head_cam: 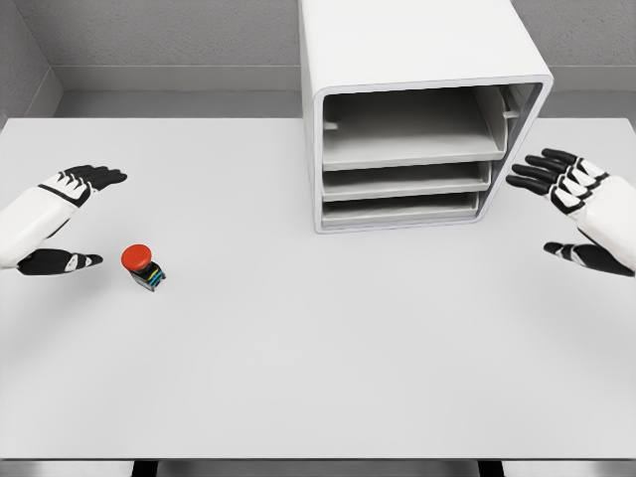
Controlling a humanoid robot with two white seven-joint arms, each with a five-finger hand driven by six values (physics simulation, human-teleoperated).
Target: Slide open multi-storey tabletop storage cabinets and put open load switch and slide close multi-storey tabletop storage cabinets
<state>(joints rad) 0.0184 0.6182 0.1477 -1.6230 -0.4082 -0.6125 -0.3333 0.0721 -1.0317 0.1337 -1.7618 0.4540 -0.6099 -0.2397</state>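
Drawers of the white three-tier storage cabinet (417, 149) at tabletop (298, 378) rear look pushed in, so step 1 is prob. sliding one out. Right hand (576, 214), fingers spread & empty, is just beside the cabinet: hook a drawer front, pull straight. Left hand (65, 219), also released, waits near the red-capped load switch (142, 265), front-left.

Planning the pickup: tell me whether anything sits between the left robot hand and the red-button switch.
Nothing visible does. The left robot hand is open just left of the switch, with only bare table between them.
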